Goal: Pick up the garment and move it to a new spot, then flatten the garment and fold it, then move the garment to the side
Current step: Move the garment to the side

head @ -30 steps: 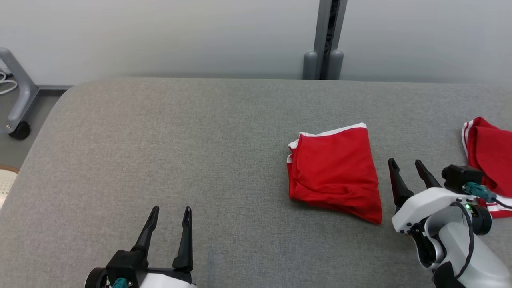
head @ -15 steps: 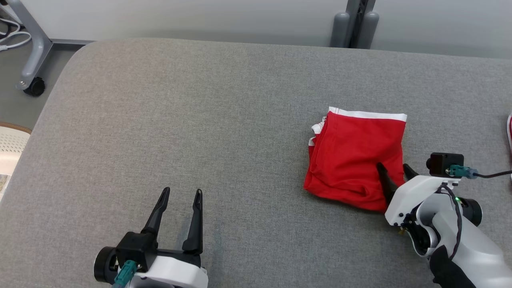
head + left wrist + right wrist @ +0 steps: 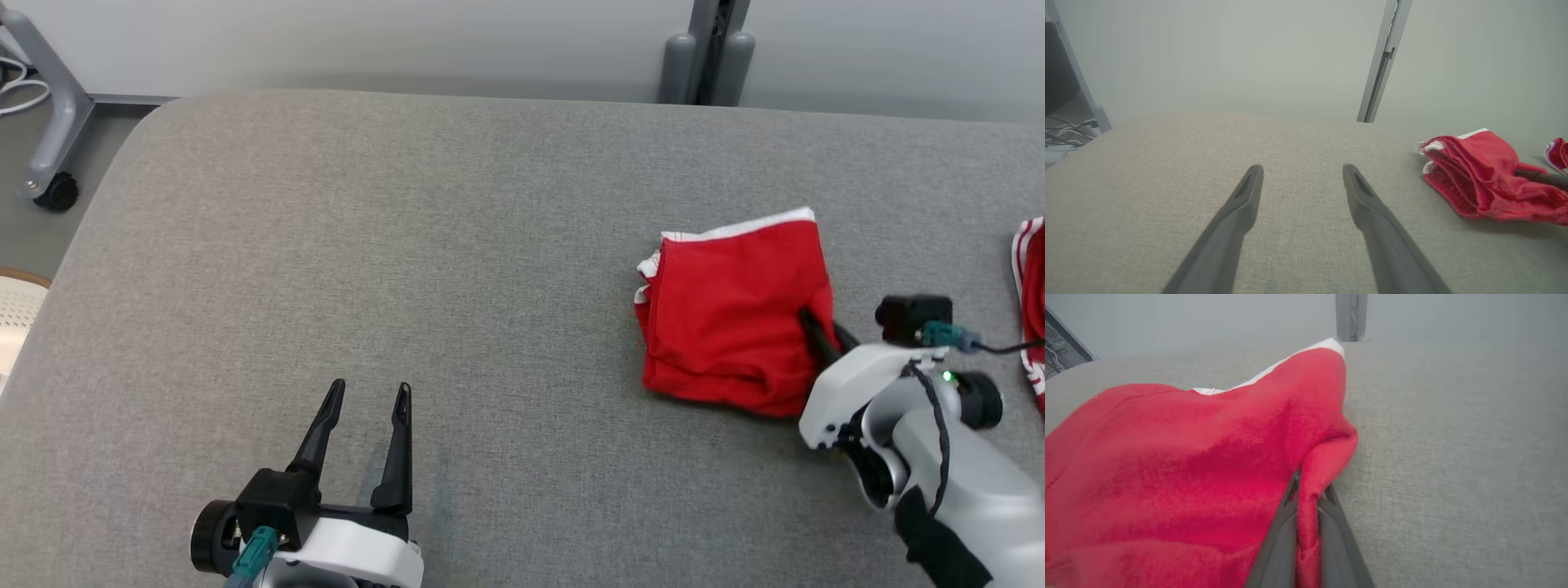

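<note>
The garment [image 3: 727,318] is a folded red cloth with a white band along its far edge, lying on the grey padded table [image 3: 408,245] right of centre. My right gripper [image 3: 820,331] is shut on the garment's right edge; in the right wrist view a red fold [image 3: 1310,498] is pinched between the two dark fingers and the cloth [image 3: 1188,465] bunches up to the left. My left gripper [image 3: 363,416] stands open near the front left, well apart from the garment, with bare table between its fingers [image 3: 1241,208]. The left wrist view has the garment [image 3: 1486,175] at its right.
A second red and white cloth [image 3: 1030,310] lies at the table's right edge. Behind the table are a pale wall and a grey post [image 3: 706,49]. A wheeled grey stand [image 3: 45,139] is on the floor at the far left.
My right gripper has moved from beside the garment onto its right edge and closed on it. The head camera has shifted. The left gripper holds still.
</note>
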{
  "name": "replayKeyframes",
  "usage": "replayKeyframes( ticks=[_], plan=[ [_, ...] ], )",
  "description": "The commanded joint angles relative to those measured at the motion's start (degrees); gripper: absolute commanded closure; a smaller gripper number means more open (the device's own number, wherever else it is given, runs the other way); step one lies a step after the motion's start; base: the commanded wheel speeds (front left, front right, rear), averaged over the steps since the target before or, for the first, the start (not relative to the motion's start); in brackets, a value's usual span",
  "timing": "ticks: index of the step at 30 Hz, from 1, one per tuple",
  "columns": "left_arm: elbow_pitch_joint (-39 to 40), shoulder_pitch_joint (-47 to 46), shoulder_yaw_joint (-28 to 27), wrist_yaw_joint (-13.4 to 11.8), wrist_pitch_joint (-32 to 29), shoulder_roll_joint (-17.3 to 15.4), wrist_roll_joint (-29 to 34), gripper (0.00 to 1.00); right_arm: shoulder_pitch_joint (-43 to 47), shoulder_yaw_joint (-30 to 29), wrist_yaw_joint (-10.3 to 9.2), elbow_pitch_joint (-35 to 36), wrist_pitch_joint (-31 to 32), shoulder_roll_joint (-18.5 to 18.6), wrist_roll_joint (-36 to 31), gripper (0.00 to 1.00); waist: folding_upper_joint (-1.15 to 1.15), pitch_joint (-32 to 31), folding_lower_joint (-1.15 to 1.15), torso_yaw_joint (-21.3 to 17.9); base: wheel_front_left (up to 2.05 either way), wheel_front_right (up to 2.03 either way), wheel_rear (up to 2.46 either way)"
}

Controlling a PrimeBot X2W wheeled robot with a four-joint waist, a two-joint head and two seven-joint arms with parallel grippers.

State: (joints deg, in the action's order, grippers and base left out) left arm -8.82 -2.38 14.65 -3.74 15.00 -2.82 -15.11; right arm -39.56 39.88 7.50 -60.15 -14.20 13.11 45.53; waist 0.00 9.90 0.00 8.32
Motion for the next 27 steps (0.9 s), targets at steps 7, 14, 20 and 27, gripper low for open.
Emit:
replayKeyframes(
  ticks=[7,14,20,27],
  plan=[
    [-0.98,-1.48,0.21,0.77,0.21,-0.21,0.95,0.00,-4.07,-3.21,-0.01,3.34,-1.03,2.55,-7.80,1.00,0.00,1.13,0.00,-3.92,0.00,0.00,0.00],
    [-0.52,-3.51,0.95,1.07,0.20,-0.21,2.83,0.00,-3.41,-8.84,-0.01,6.25,-1.04,2.38,-14.36,1.00,0.00,2.04,0.00,-9.01,0.00,0.00,0.00],
    [0.52,-4.48,0.10,1.53,0.20,-0.21,4.61,0.00,-2.61,-13.51,-0.01,8.62,-1.05,1.40,-18.88,1.00,0.00,3.42,0.00,-14.84,0.00,0.00,0.00],
    [-0.07,-5.76,-0.77,2.72,0.21,-0.23,6.44,0.00,-2.59,-16.94,-0.01,10.44,-1.06,1.41,-22.00,1.00,0.00,5.31,0.00,-20.53,0.00,0.00,0.00]
  ],
)
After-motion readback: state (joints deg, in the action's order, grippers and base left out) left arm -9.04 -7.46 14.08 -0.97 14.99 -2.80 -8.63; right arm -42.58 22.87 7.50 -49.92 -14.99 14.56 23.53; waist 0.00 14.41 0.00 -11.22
